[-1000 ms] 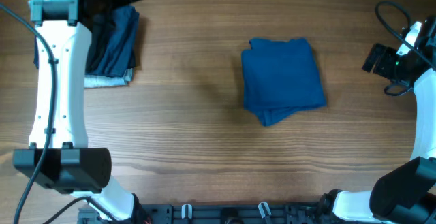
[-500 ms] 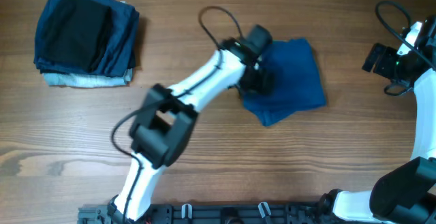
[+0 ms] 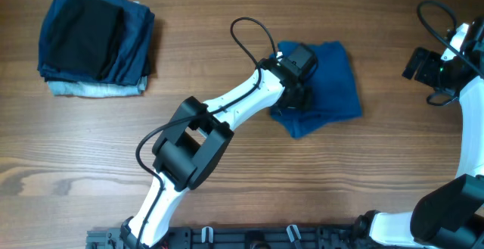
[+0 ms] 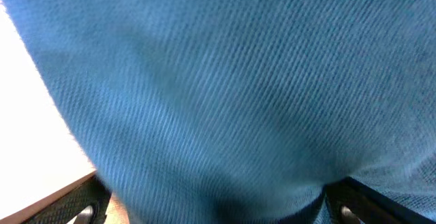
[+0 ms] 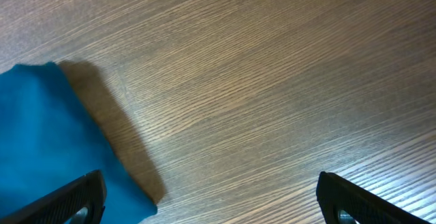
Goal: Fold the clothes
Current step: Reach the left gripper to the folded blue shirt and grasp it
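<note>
Maybe the soft, floppy shirt (image 3: 333, 82) was best pinched at an edge; the left gripper (image 3: 292, 100) hung wide open, empty.

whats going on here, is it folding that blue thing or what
The blue shirt already lies folded in a rough square mid-table. The left gripper is low over the shirt's left edge, jaws open, nothing gripped. The right gripper hangs open over bare wood near the table's right side. A stack of folded garments sits at the far left corner.
</note>
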`<state>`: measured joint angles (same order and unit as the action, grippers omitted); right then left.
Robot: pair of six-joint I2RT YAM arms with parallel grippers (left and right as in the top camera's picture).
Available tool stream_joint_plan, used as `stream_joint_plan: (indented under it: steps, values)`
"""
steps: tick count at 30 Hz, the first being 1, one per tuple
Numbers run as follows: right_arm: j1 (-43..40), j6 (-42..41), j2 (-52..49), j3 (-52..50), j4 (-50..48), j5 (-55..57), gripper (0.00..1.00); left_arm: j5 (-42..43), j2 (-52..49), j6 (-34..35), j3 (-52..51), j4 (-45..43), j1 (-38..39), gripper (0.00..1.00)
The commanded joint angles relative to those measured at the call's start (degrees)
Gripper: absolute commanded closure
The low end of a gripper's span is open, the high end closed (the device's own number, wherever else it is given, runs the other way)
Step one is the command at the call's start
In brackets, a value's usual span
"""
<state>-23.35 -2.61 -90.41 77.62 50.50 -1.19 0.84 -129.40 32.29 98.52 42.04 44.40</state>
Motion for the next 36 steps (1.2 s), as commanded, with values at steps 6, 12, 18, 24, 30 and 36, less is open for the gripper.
stream_joint_plan:
  steps: [6,12,18,24,30,36]
  values:
    - [0.13,-0.79,0.72,0.26,-0.35,0.81,0.01,-4.13,-1.66,3.13,-10.56,-6.1,-0.35,0.37]
    - [0.13,-0.79,0.72,0.26,-0.35,0.81,0.01,-4.2,-1.66,2.56,-10.56,-6.75,-0.7,0.67]
    - [0.13,-0.79,0.72,0.26,-0.35,0.81,0.01,-7.63,2.89,-2.27,-5.97,-4.76,-3.41,0.0]
    - [0.13,-0.76,0.72,0.26,-0.35,0.81,0.0,-5.84,3.76,-1.81,-5.03,-7.98,-5.05,0.0]
    - [0.13,-0.79,0.72,0.26,-0.35,0.81,0.01,-2.75,7.23,-4.66,-4.96,-8.7,-5.42,0.0]
    - [0.13,-0.79,0.72,0.26,-0.35,0.81,0.01,-0.76,4.52,-5.05,-4.98,-9.16,-5.2,0.0]
